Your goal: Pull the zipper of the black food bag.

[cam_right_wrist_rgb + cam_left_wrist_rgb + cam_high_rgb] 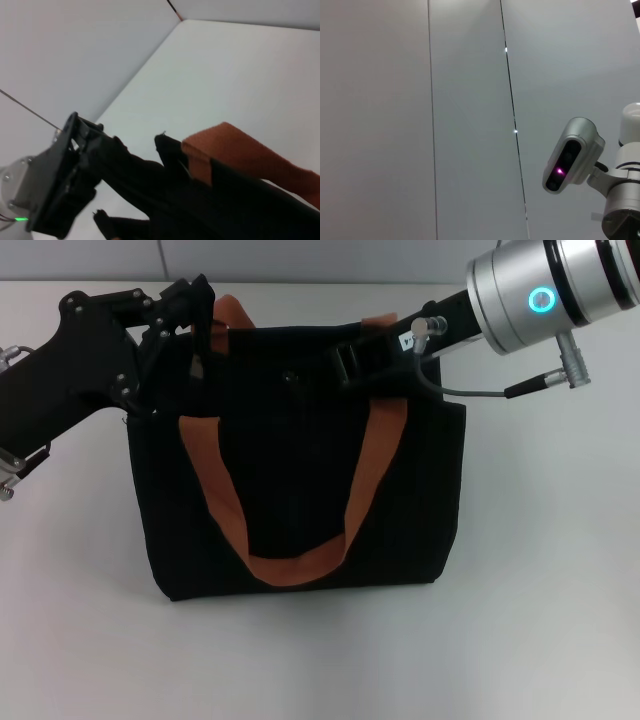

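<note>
The black food bag (300, 490) stands upright on the white table, its orange-brown handles (300, 565) hanging down its front. At the bag's upper left corner my left gripper (197, 332) is shut on the fabric; the right wrist view shows it (150, 152) pinching that corner (167, 147) next to the orange handle (235, 152). My right gripper (352, 364) sits low over the middle of the bag's top edge, black against black. The zipper is hidden.
White table (540, 640) extends in front of and to both sides of the bag. A grey wall (470, 100) stands behind. The right arm's silver wrist (545, 290) and cable (470, 390) hang above the bag's right corner; its camera housing (572, 160) shows in the left wrist view.
</note>
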Motion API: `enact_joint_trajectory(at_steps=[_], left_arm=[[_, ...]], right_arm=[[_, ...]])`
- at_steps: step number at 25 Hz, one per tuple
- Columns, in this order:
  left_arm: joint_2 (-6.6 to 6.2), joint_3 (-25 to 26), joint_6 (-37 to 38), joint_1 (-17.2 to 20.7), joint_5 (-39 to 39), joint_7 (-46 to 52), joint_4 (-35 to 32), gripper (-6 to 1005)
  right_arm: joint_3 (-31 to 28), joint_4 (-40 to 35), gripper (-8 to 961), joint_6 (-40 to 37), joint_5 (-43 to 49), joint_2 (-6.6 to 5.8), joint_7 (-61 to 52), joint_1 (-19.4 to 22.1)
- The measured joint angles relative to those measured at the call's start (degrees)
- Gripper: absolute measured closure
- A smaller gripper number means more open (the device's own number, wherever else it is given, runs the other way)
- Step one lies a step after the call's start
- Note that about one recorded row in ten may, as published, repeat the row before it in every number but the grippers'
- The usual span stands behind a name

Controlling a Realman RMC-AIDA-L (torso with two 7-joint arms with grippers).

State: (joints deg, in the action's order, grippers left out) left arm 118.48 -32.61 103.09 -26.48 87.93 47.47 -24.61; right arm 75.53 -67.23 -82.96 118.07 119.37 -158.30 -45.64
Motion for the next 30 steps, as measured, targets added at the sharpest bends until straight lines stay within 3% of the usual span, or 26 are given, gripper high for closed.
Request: enact_joint_trajectory(at_steps=[5, 21, 30], left_arm=[[0.00, 0.0, 0.1, 0.1, 0.0, 0.0, 0.0, 871], [0.00, 0.5, 0.2, 1.5, -0.1, -0.5, 0.0, 865], [-0.04, 1.2, 0.0, 2.0, -0.3, -0.6, 0.0, 862]], right_arm=[[1.2, -1.6, 955, -0.1, 1.5, 0.02, -0.5, 0.0], [2.7, -9.0, 934, -1.1, 10.0, 0.16, -9.4, -0.5], [2.0, -12.2, 922, -1.8, 11.6, 0.23, -10.8, 1.7]])
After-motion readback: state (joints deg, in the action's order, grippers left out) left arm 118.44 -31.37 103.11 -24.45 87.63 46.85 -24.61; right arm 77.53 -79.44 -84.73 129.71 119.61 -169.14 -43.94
